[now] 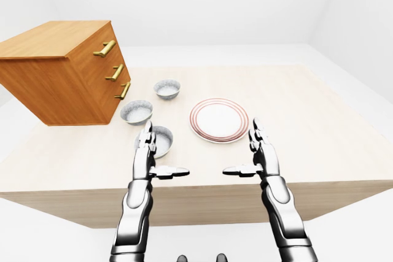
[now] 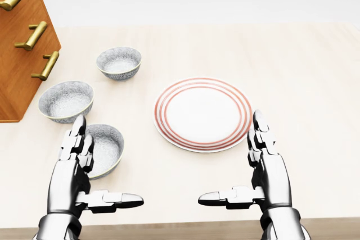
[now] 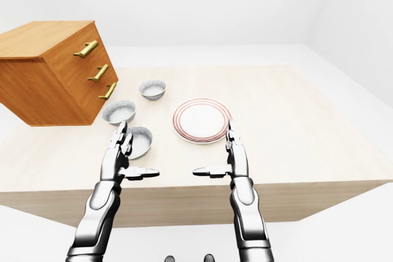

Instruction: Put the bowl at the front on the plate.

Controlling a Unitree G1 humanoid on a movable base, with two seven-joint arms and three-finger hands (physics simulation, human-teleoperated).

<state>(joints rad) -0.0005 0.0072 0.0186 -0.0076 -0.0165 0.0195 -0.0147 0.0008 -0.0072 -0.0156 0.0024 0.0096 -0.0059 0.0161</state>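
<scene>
Three grey speckled bowls stand in a row on the table. The lowest one in the head view, the near bowl (image 2: 108, 149), sits just left of a white plate (image 2: 202, 113) with red rings. My left hand (image 2: 107, 161) is open, its fingers upright over that bowl's left rim and its thumb pointing right below the bowl. My right hand (image 2: 230, 157) is open too, beside the plate's lower right edge, with its thumb pointing left. Neither hand holds anything.
The other two bowls (image 2: 66, 99) (image 2: 119, 62) lie above the near one, next to a wooden drawer chest (image 2: 22, 43) with brass handles at the left. The light wooden table (image 1: 319, 127) ends close below my hands.
</scene>
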